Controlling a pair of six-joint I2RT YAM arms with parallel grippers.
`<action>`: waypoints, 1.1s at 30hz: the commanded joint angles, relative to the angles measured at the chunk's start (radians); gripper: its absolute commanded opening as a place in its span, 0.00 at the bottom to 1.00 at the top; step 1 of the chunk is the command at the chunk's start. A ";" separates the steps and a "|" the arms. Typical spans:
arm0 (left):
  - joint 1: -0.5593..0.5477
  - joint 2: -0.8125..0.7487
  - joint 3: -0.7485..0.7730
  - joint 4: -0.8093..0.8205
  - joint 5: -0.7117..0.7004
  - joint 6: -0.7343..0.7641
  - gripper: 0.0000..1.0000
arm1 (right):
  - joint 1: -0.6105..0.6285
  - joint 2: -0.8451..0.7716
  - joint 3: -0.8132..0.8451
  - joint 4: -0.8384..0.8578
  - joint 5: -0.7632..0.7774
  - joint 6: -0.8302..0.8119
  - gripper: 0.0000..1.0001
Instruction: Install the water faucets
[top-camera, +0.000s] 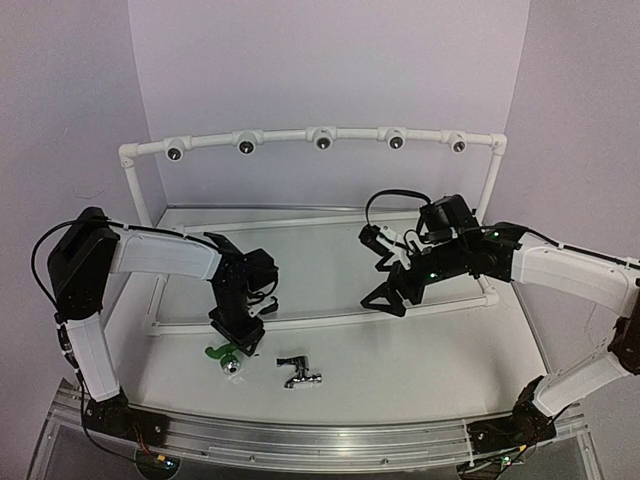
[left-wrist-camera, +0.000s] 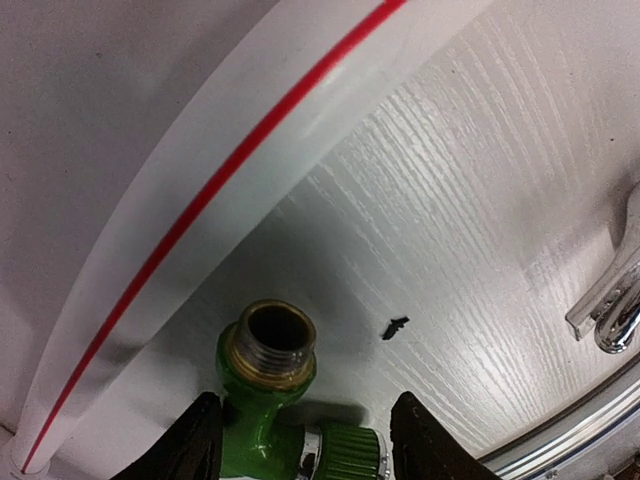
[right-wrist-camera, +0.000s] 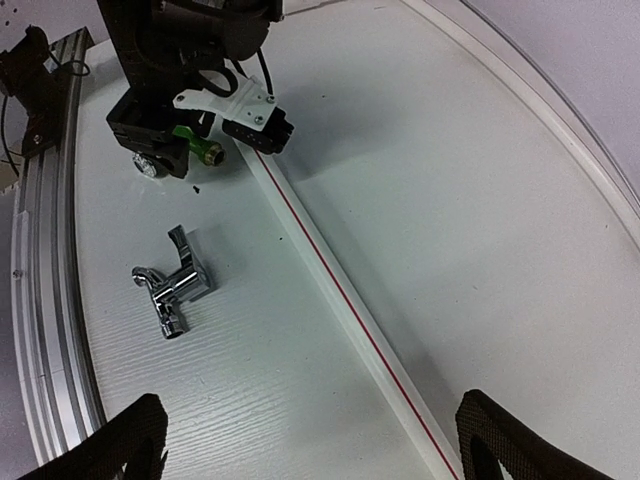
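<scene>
From above, the green tap (top-camera: 220, 351) at the near left of the worktop (top-camera: 420, 360), partly hidden under the left end effector (top-camera: 238, 345). Closer, through the left wrist: green tap (left-wrist-camera: 262, 395) lying on the worktop with its brass threaded mouth towards the camera, set between the two dark fingers (left-wrist-camera: 200, 445) of the left end effector (left-wrist-camera: 310, 445). Fingers apart, one on each side of the body. Impossible to tell whether pinching or merely flanking.

Just right of it, apart, the chrome tap (top-camera: 299, 373) on its side. Only its edge in the left wrist view (left-wrist-camera: 610, 300), all of it through the right wrist (right-wrist-camera: 172, 285).

Right end effector (top-camera: 385, 300) raised at mid right, spread wide with nothing held (right-wrist-camera: 315, 450).

White pipe with a red stripe (right-wrist-camera: 340, 290) across a white wood-grain worktop. Aluminium rail (top-camera: 330, 440) along the near edge. At the far side, a raised white pipe (top-camera: 280, 136) with five round sockets. Pale lilac walls (top-camera: 330, 60) all round.
</scene>
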 joint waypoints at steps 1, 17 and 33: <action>-0.002 0.046 0.029 0.010 -0.047 0.054 0.54 | -0.007 -0.021 0.000 -0.022 -0.029 0.005 0.98; -0.014 -0.055 0.160 0.033 -0.028 -0.004 0.00 | -0.009 -0.042 0.068 -0.029 0.022 0.068 0.98; -0.108 -0.354 0.357 0.475 -0.113 -0.451 0.00 | -0.010 -0.106 0.320 -0.066 0.088 0.076 0.98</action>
